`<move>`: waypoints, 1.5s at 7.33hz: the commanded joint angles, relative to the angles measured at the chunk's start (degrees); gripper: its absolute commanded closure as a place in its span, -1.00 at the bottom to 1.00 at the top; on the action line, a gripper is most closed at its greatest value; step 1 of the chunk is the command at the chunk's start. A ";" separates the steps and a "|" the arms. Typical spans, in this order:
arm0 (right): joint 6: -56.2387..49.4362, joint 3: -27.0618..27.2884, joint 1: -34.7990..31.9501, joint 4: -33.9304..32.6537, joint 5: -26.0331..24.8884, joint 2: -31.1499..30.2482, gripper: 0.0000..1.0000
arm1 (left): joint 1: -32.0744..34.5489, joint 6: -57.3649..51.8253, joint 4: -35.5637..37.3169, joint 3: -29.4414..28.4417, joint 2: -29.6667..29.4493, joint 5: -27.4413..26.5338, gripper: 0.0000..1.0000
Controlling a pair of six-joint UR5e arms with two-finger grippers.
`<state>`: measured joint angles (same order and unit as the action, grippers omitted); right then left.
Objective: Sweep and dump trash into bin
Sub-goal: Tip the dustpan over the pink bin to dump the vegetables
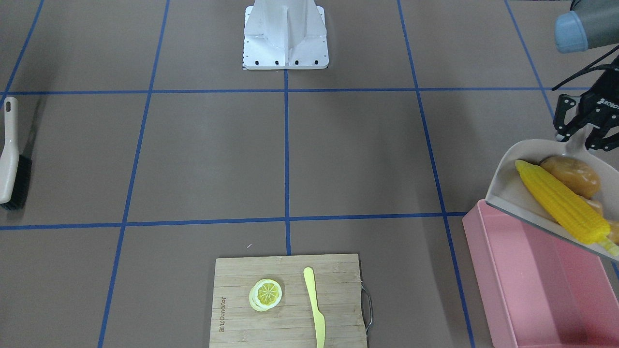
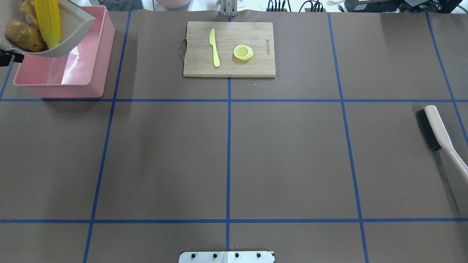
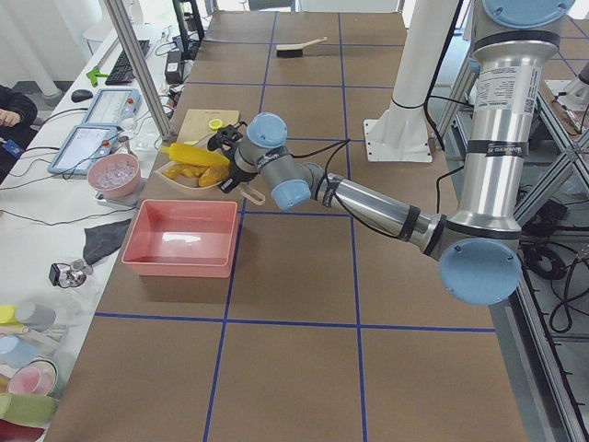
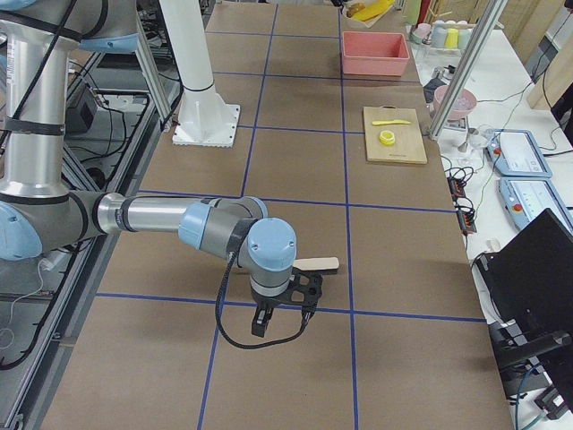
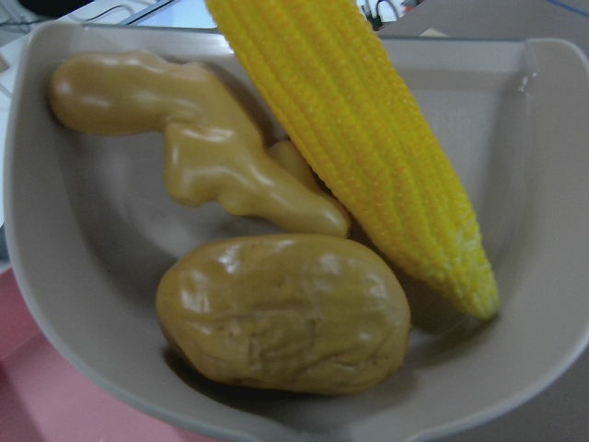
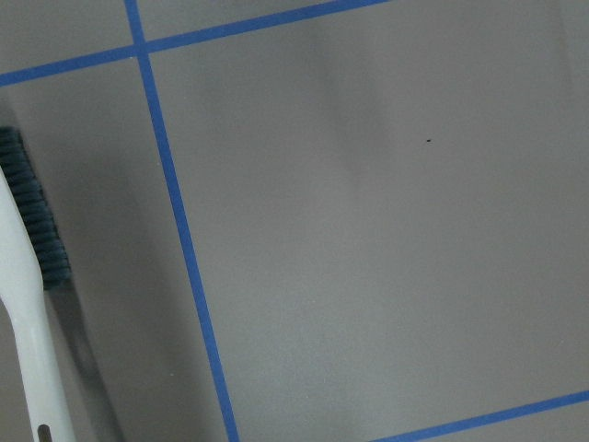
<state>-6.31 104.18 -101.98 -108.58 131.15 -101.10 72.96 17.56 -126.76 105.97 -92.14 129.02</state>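
The beige dustpan carries all three pieces of trash. The yellow corn cob lies lengthwise with its pointed tip at the open lip. The brown potato sits behind it, toward the handle. The knobbly tan ginger root is tucked between them near one side wall.

The pan is lifted off the bench and tilted, lip lowest, above one end of the pink bin. The bin stands near the bench's edge on the robot's left, its glossy pink floor catching the light.

The left arm stretches from its base out across the bench to that corner. The left gripper has its black fingers closed on the dustpan's handle. The grip sits at the very edge of the front view, so it looks firm rather than plainly so.

The right arm lies low over the opposite end of the bench. The right gripper points downward just beside the handle of the brush, which lies flat on the bench. Its fingers are apart in the side view, and its wrist camera shows only the brush and blue tape lines.

A wooden cutting board at the operators' edge holds a lemon slice and a yellow knife, well apart from the bin.
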 commanded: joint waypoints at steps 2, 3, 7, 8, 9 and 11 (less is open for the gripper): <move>0.07 0.32 0.03 0.04 1.29 -1.38 -1.00 | 1.84 -0.85 15.22 0.29 2.67 13.65 1.00; 0.07 0.41 -0.06 -0.05 1.82 -1.38 -1.00 | 2.01 -0.94 19.57 0.82 2.41 16.68 1.00; 0.07 2.08 -0.06 -0.05 1.82 -1.38 -1.00 | 4.21 -0.42 37.49 0.22 -4.50 32.48 1.00; 0.07 2.08 -0.06 -0.05 1.91 -1.30 -1.00 | 5.34 -0.42 43.72 -1.45 -8.54 35.49 1.00; 0.07 2.43 -0.06 -0.05 1.91 -1.38 -1.00 | 6.23 -0.42 44.92 -6.60 -13.37 38.39 1.00; 0.16 2.43 -0.06 -0.14 2.35 -1.38 -1.00 | 6.85 -0.42 44.84 -17.69 -19.12 46.65 1.00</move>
<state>-6.18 106.55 -102.04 -108.69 133.27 -102.47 79.43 17.13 -82.38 94.13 -108.04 171.05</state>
